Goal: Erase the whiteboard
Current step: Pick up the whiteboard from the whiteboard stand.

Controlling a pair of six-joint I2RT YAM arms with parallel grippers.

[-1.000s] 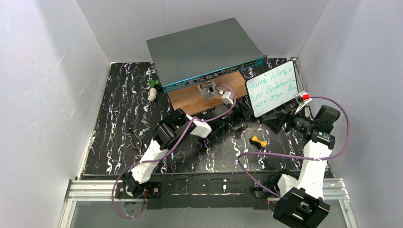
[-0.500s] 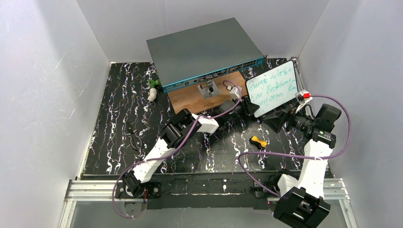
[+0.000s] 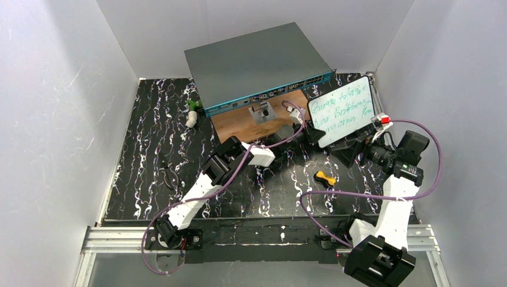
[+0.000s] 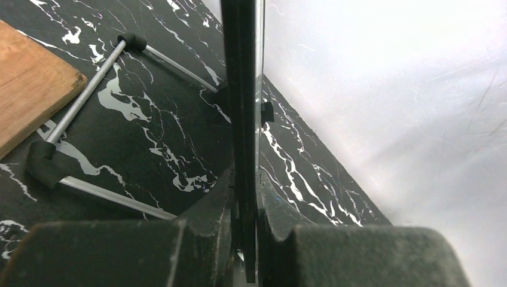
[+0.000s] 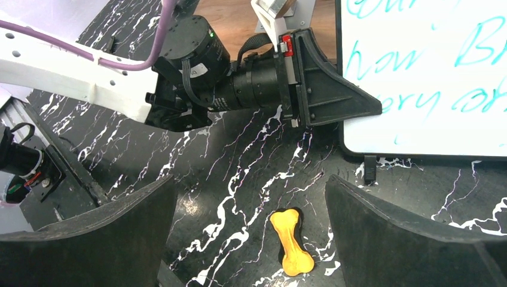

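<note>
— Item one: whiteboard (image 3: 342, 110)?
— We list it at the upper right of the top view, propped at a tilt, green writing across its face, just right of the wooden board (image 3: 251, 122).
— And the left jaws?
— Clenched on the whiteboard's lower left edge; the wrist view shows the rim pinched between them.
— And the right jaws?
— Released, spread wide over the worktop (image 5: 239, 155), grasping nothing. We log an orange bone (image 5: 292, 240) lying below them, lower centre of that view.

Even bright light, sharp left hand (image 4: 245, 179)
</note>
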